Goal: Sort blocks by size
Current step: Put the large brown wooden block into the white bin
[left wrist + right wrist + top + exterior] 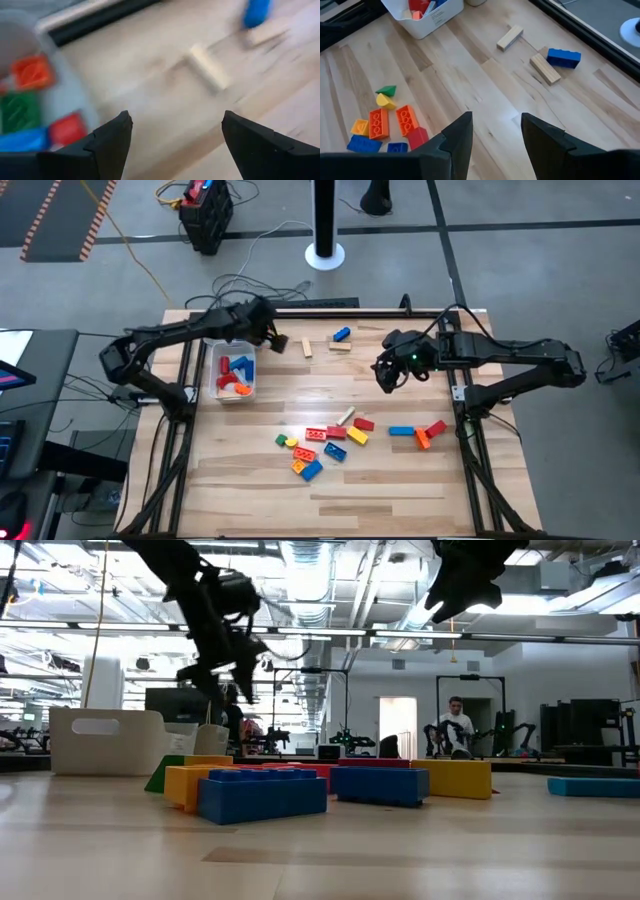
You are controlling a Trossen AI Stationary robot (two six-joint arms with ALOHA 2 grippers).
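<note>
The loose blocks lie in three groups on the wooden table: a middle cluster [322,445] of red, orange, yellow, blue and green ones, a right group [420,432], and a blue block [341,334] with two tan bars [307,347] at the far side. My left gripper [280,342] is open and empty above the table, between the white tray [232,388] and the nearer tan bar [209,66]. My right gripper [383,375] is open and empty, raised right of centre. The right wrist view [495,120] shows bare wood below it.
The white tray holds red, blue, orange and green blocks [30,72] and stands at the table's left. In the low view the tray [105,740] stands behind the near blocks [262,795]. A person [456,730] stands far back in the room.
</note>
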